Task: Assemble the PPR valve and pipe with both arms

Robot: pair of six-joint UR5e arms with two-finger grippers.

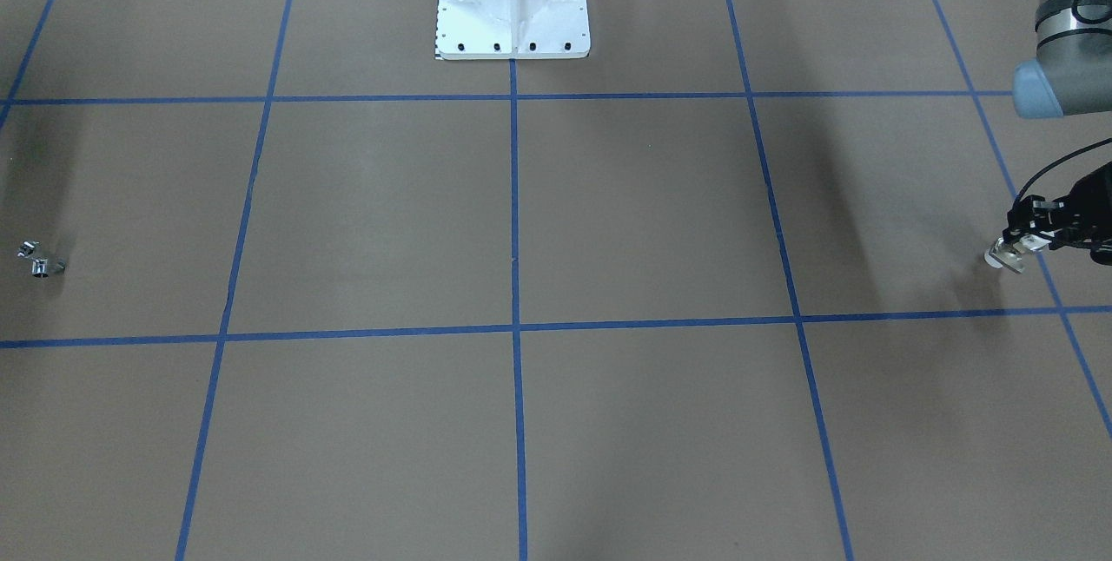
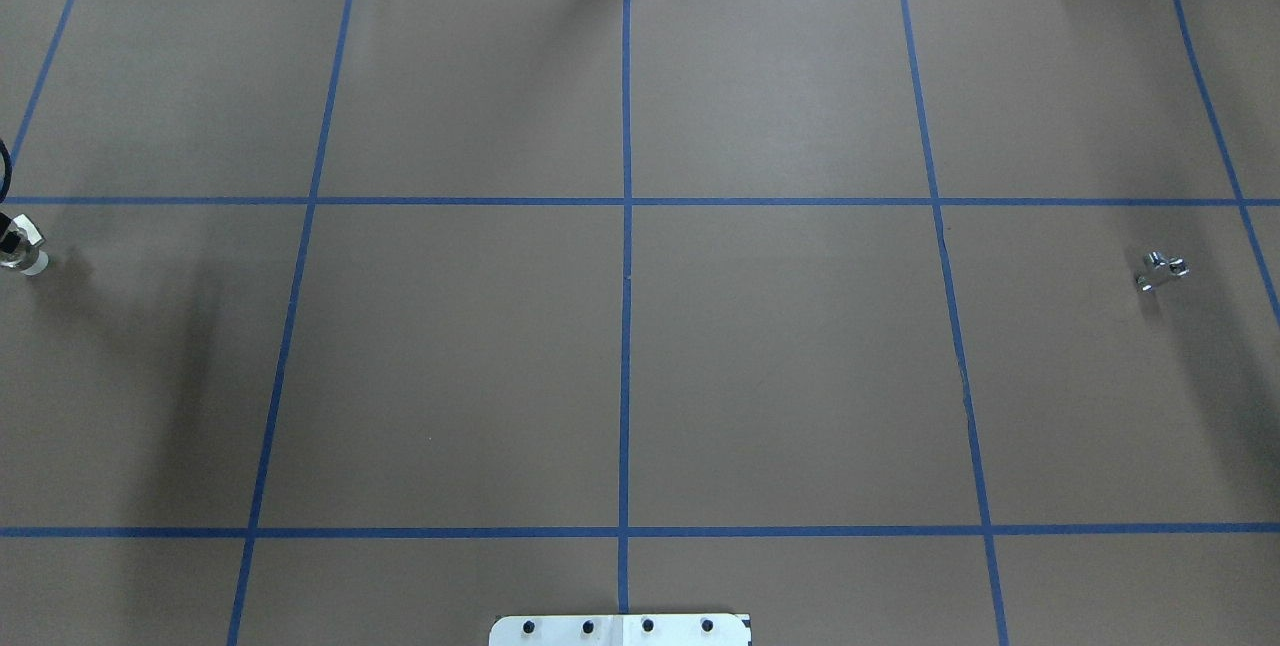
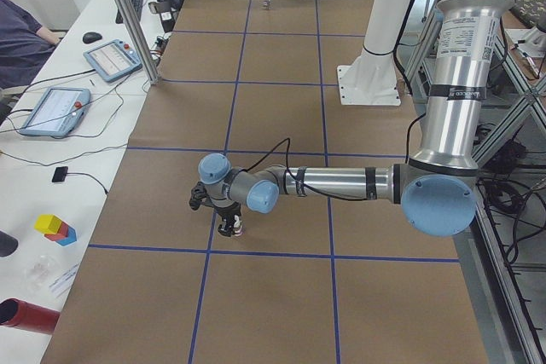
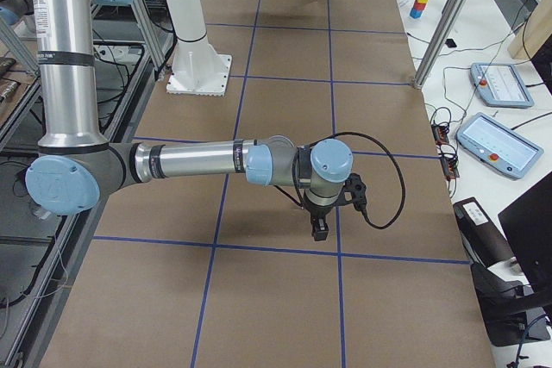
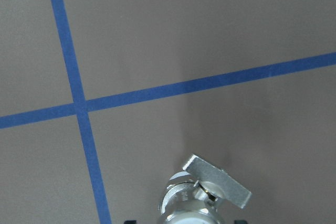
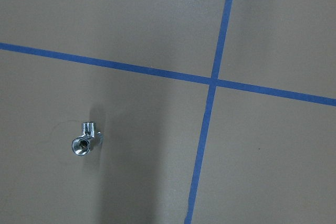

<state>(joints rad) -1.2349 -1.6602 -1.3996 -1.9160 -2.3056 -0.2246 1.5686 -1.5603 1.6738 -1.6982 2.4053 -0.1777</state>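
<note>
Between the left gripper's closing fingers at the far left end of the table (image 2: pixel 620 376): the PPR valve (image 1: pixel 1003 257), with its lever tab (image 5: pixel 218 179) sticking out clear of the fingers. Probably to be gripped by the body to leave an end free for mating. Well apart, lying loose at the far right end: the chrome pipe (image 6: pixel 85 140), one open mouth turned up toward the wrist camera. Poised above the table near it, the right gripper (image 4: pixel 319 230); no telling whether spread or closed. Likely next: down onto the pipe, then both parts toward the middle.
</note>
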